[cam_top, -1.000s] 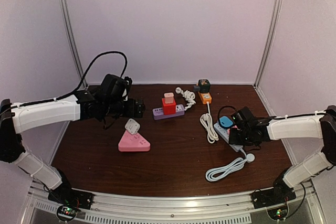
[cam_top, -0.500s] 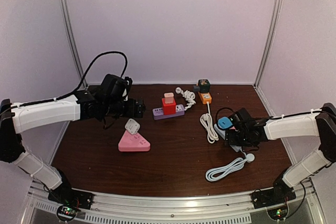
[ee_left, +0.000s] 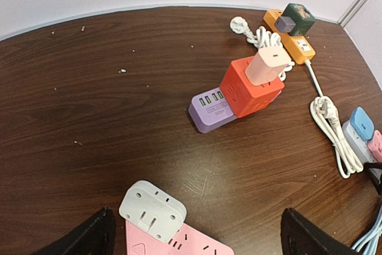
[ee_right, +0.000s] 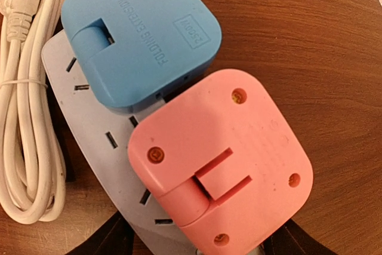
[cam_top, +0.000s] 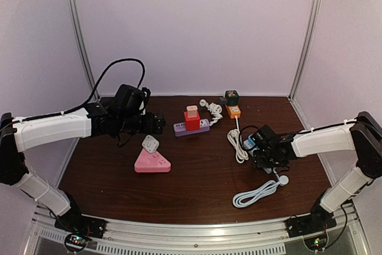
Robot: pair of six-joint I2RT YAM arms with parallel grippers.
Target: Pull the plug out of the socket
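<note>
A pink plug [ee_right: 221,165] and a blue plug [ee_right: 140,40] sit side by side in a pale grey power strip [ee_right: 89,117]. My right gripper [ee_right: 203,244] is open right above the pink plug, with its dark fingers [ee_right: 110,240] on either side of the plug's near end. In the top view the right gripper [cam_top: 262,148] covers the strip at the right, and only a bit of the blue plug [cam_top: 249,143] shows. My left gripper [cam_top: 156,122] hangs open and empty above the table, behind a pink triangular socket [cam_top: 151,163] that holds a white plug [cam_top: 150,143].
A purple strip [cam_top: 203,126] with a red cube and pink plug stands at the back middle. An orange strip [cam_top: 233,111] carries a dark green plug. A tied white cable [cam_top: 237,145] lies left of the grey strip, and a coiled white cable [cam_top: 256,192] lies in front of it.
My right gripper has moved left and lower over the grey strip, and now hides the pink plug and most of the blue one in the top view. The left arm has not moved.
</note>
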